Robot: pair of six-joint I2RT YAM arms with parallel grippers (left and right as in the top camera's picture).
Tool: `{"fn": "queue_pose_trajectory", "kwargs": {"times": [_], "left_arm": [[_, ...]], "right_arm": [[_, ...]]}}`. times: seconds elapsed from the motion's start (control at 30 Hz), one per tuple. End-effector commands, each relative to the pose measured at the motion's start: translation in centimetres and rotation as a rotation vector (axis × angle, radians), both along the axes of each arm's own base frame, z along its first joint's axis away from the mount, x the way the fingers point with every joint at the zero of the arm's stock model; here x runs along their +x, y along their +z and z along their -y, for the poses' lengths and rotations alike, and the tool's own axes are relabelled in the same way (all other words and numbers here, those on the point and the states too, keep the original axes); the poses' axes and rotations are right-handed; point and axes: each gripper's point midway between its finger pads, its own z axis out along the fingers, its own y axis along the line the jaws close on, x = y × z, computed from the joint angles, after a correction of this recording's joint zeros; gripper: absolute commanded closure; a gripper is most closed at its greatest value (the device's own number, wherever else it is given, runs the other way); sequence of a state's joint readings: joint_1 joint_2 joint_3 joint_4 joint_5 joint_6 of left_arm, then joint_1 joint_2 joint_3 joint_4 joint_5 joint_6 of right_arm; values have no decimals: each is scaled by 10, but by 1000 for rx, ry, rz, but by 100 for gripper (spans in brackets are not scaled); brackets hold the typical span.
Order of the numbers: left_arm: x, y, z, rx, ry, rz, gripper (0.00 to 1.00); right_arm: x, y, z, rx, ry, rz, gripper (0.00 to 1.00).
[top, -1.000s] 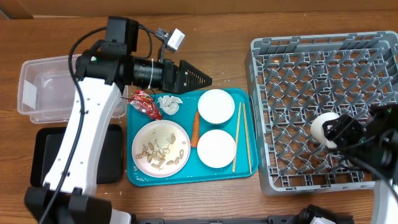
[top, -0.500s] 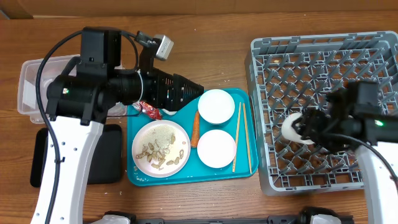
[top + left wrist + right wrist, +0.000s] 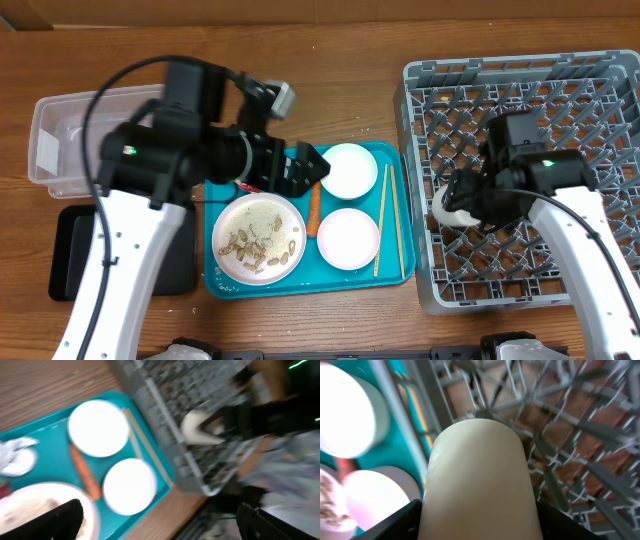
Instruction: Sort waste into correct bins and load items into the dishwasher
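Note:
My right gripper [image 3: 458,205] is opening around the small white cup [image 3: 452,207] over the left part of the grey dish rack [image 3: 520,80]. The cup fills the lower middle of the right wrist view [image 3: 479,475]. My left gripper [image 3: 306,168] is open and empty over the teal tray [image 3: 300,285], beside the carrot [image 3: 314,208]. Two white bowls [image 3: 347,170] [image 3: 347,238], the plate of food scraps [image 3: 258,240] and the chopsticks [image 3: 385,215] lie on the tray. The tissue [image 3: 15,455] shows in the left wrist view. My left arm hides the red wrapper.
The clear tub [image 3: 60,140] stands at the far left, with the black tray [image 3: 70,255] in front of it, partly under my left arm. The rack's left wall stands close beside the teal tray's right edge.
My right gripper has carried the cup leftward across the rack, toward its left wall. My left gripper has swung down, over the tray's upper middle.

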State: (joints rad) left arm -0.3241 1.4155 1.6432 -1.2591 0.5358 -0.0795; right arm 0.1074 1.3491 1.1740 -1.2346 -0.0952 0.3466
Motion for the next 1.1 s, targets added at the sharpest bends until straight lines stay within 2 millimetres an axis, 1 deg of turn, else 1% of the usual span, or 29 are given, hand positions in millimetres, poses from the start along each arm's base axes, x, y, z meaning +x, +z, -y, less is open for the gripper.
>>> {"fn": "queue_pose_trajectory", "kwargs": {"times": [0.0,0.07,0.1,0.13,0.2,0.27,0.37,0.43,0.47,0.53,0.6,0.63,0.7,0.77,0.8,0.83,0.87,0.93,1.07], "left_arm": [[8,-17,-21,267,91,85,0],[7,-24,-22,333,120,75,0],[6,-27,-20,347,129,65,0],[4,-28,-16,345,120,59,0],[3,-28,-12,338,113,61,0],[6,-26,-10,325,122,70,0],[7,-26,-9,323,124,73,0],[6,-26,-10,326,123,69,0],[6,-26,-10,328,122,68,0],[6,-27,-11,333,122,69,0],[8,-29,-10,337,123,68,0],[10,-31,-9,340,123,65,0],[17,-41,-10,371,131,52,0],[26,-56,-11,416,139,31,0],[32,-67,-9,436,137,12,3],[36,-76,-7,444,134,-3,6],[43,-89,-2,453,129,-27,9],[54,-111,6,467,128,-63,19],[83,-149,21,472,148,-85,21]], "right_arm": [[10,62,1,14,-23,201,24],[8,83,1,20,-21,253,15],[6,88,1,20,-16,267,12],[4,91,1,20,-14,274,15],[1,89,2,16,-14,260,16],[-1,83,5,-6,-21,229,16],[-1,73,7,-21,-23,178,17],[0,70,7,-22,-22,165,20],[0,71,7,-20,-22,168,20],[-1,79,5,-4,-19,199,21],[-2,96,3,15,-25,260,21],[-3,108,3,23,-32,306,21],[-9,129,4,43,-54,387,18],[-16,144,5,59,-71,450,14],[-21,152,5,66,-74,483,12],[-24,156,6,68,-73,502,11],[-29,161,6,71,-73,524,11],[-37,166,7,74,-73,544,10],[-46,164,8,72,-73,528,10]]}}
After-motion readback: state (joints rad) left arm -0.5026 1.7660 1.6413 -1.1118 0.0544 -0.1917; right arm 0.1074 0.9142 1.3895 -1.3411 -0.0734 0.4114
